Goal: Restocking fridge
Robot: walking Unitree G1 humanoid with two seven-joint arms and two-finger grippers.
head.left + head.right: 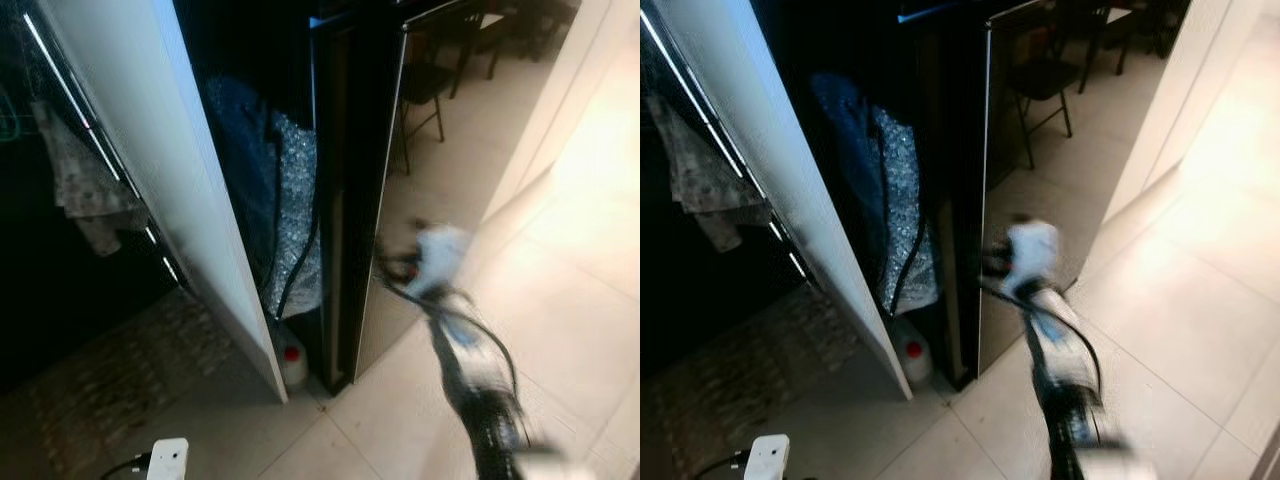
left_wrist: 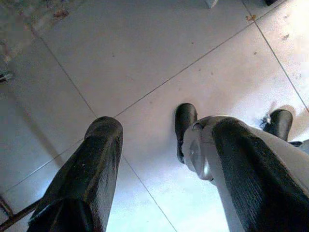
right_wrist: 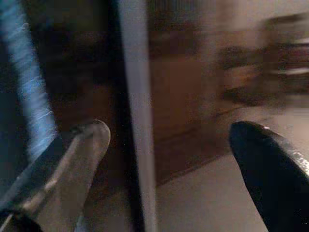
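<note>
Fridge door (image 1: 420,180): standing upright ahead of the robot, glossy, long axis vertical, free edge (image 3: 137,121) facing the right claw.
Right claw (image 3: 169,145): reaching forward, fingers spread, straddling that edge without touching it.
Left claw (image 2: 159,159): hanging open over the floor tiles (image 2: 145,58), well apart.
Nearer arm: right.

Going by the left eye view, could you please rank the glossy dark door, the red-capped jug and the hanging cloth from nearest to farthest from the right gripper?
From the right gripper:
1. Glossy dark door, right beside it.
2. Red-capped jug, on the floor to its left.
3. Hanging cloth, far left.
</note>
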